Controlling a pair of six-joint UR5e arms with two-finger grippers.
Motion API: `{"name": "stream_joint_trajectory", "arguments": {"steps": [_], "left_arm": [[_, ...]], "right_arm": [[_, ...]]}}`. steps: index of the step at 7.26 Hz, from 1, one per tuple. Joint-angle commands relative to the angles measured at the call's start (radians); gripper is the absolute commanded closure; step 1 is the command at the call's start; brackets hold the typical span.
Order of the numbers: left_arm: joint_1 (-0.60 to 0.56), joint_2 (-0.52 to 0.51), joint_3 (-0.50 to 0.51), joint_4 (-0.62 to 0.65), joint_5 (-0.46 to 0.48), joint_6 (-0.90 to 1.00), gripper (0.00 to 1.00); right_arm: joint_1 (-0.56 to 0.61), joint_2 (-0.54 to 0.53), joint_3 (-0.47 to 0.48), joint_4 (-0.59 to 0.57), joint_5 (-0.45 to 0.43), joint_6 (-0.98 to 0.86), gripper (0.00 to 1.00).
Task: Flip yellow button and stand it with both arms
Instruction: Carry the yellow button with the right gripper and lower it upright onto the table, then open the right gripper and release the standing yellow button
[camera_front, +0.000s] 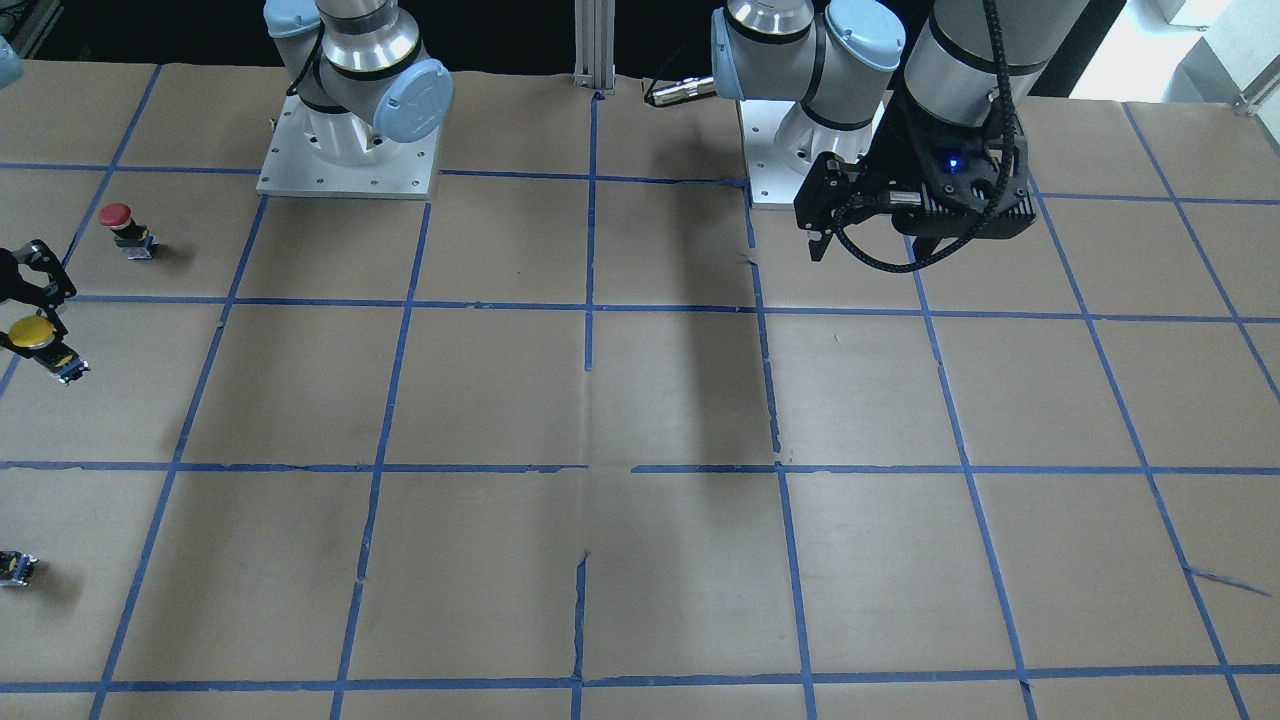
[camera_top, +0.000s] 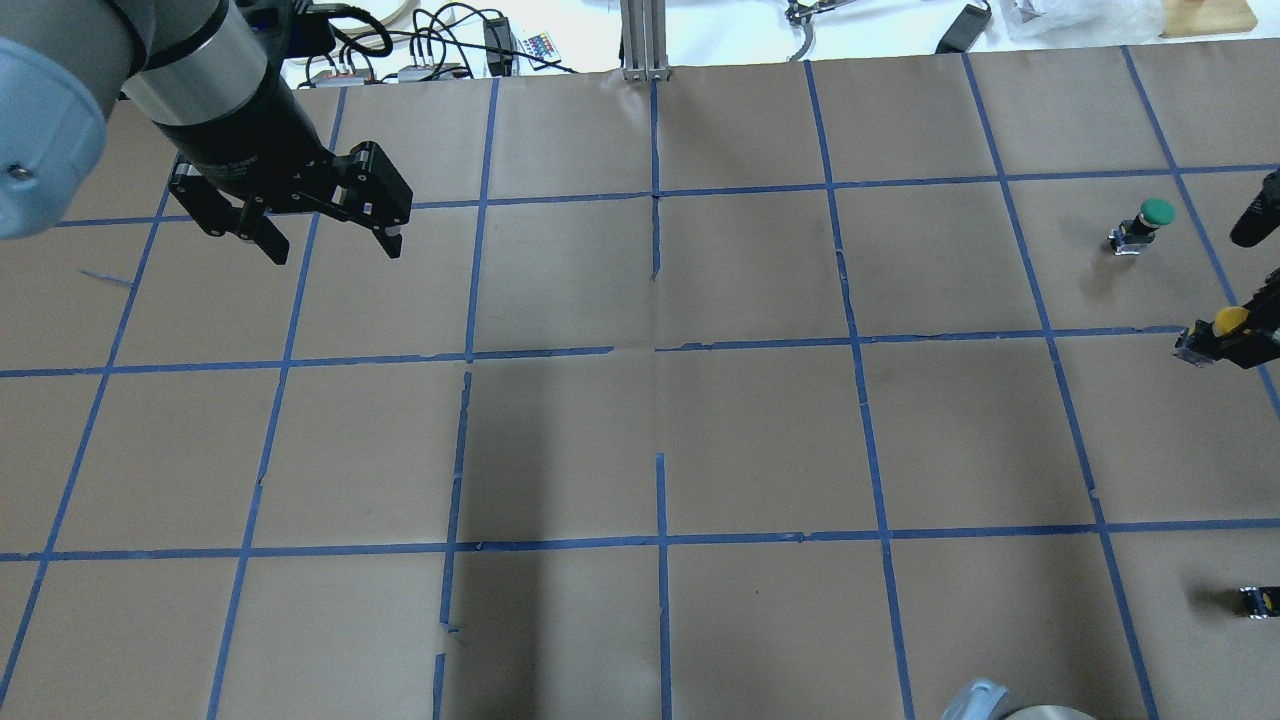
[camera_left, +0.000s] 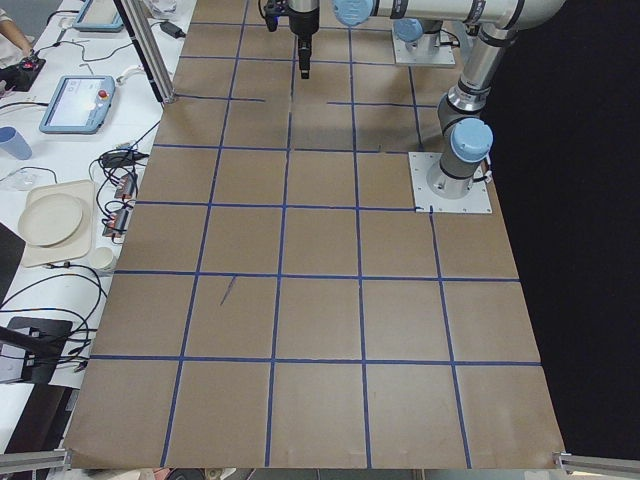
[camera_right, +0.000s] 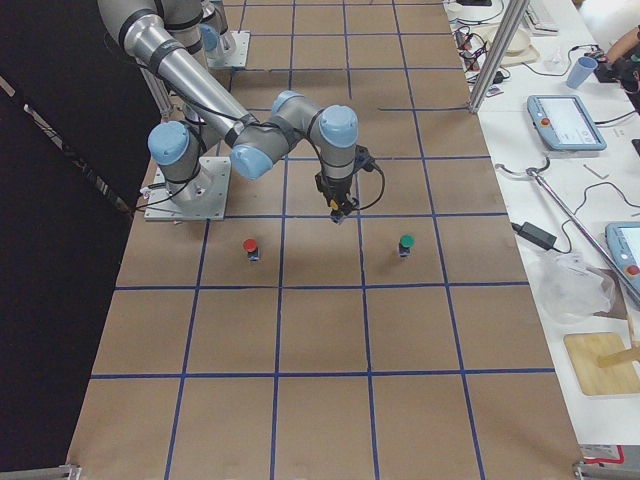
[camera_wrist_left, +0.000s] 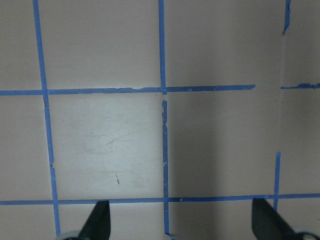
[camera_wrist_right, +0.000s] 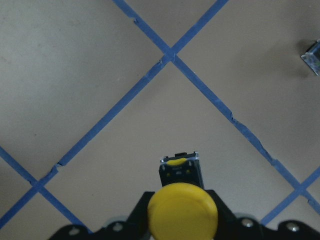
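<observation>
The yellow button (camera_wrist_right: 182, 210) is held at its cap between the fingers of my right gripper (camera_wrist_right: 182, 227), with its black-and-grey body (camera_wrist_right: 180, 171) pointing away from the gripper toward the table. In the front-facing view the button (camera_front: 35, 335) hangs tilted at the left edge under the right gripper (camera_front: 25, 300). In the overhead view it (camera_top: 1226, 322) is at the right edge. My left gripper (camera_top: 333, 250) is open and empty, hovering far away over the table's other side. It also shows in the front-facing view (camera_front: 868, 250), and its fingertips (camera_wrist_left: 102, 217) show in the left wrist view.
A red-capped button (camera_front: 125, 228) stands near the right arm's base side. A green-capped button (camera_top: 1145, 222) stands beyond the yellow one. Brown paper with a blue tape grid (camera_top: 655, 350) covers the table.
</observation>
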Motion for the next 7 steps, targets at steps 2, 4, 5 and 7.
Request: {"name": "stream_joint_trajectory", "arguments": {"steps": [2, 4, 5, 7], "left_arm": [[0.006, 0.009, -0.012, 0.012, 0.005, 0.097, 0.06], [0.006, 0.004, -0.004, 0.012, 0.005, 0.080, 0.06], [0.008, 0.004, -0.004, 0.012, 0.005, 0.078, 0.06], [0.006, 0.006, -0.010, 0.012, 0.008, 0.062, 0.06]], "right_arm": [[-0.028, 0.143, 0.001, -0.073, 0.049, -0.231, 0.92], [-0.030, 0.144, 0.003, -0.060, 0.023, -0.233, 0.91], [-0.030, 0.144, 0.003, -0.060, -0.015, -0.243, 0.91], [-0.030, 0.147, 0.001, -0.061, -0.065, -0.289, 0.90]]}}
